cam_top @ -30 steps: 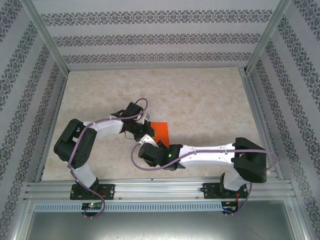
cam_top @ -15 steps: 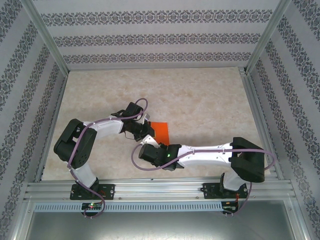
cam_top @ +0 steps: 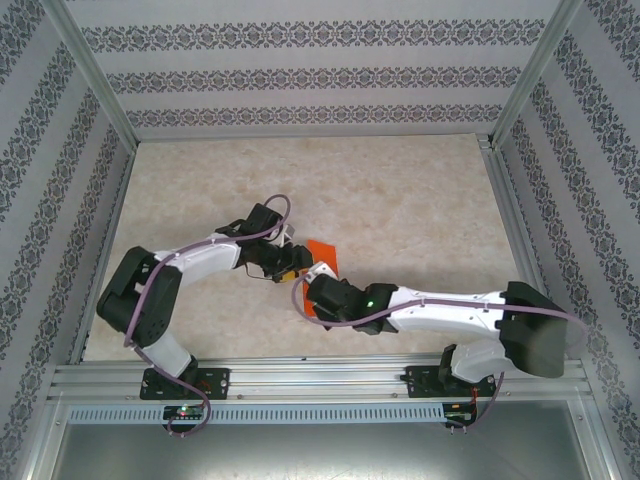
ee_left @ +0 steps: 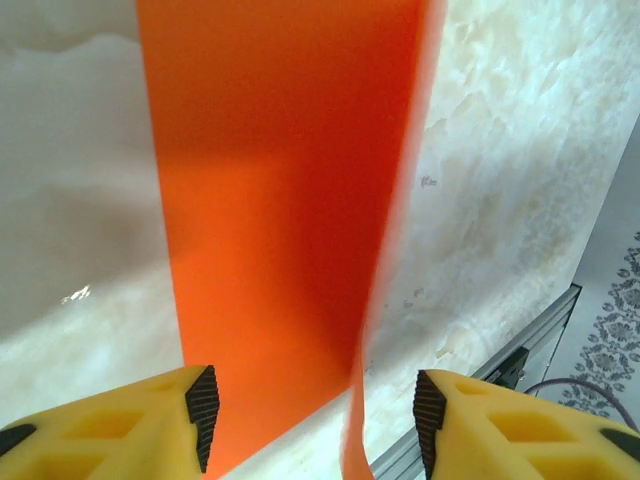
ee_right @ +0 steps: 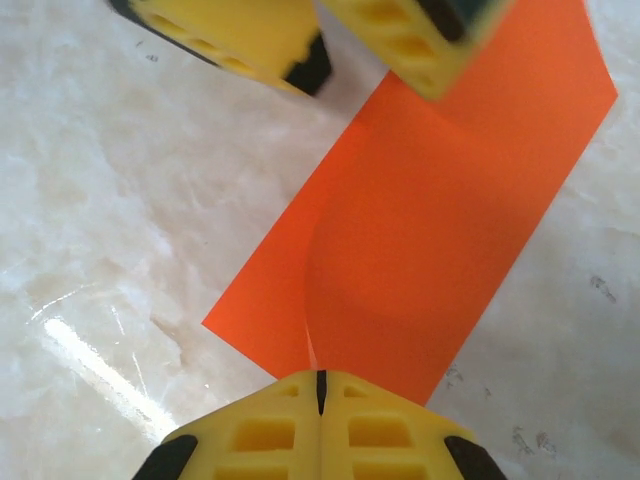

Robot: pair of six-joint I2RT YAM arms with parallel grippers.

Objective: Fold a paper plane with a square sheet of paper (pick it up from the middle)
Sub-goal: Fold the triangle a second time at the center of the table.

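Observation:
The square sheet of paper is bright orange-red and lies mid-table between the two arms, partly under them. My right gripper is shut on the sheet's near edge, pinching up a small ridge; most of the sheet rests flat on the table. My left gripper is open, its yellow fingers straddling the paper, whose right edge curls upward. The left fingers hang at the sheet's left edge. In the top view, the left gripper and right gripper almost meet. No paper plane shape is seen.
The marble-patterned tabletop stretches open behind and to the right of the paper. An aluminium rail runs along the near edge, also visible as the rail. Patterned walls with frame posts enclose the table.
My left gripper has opened and let go of the paper. My right gripper has shut on the sheet's near edge and shifted right and slightly away, its arm swinging right.

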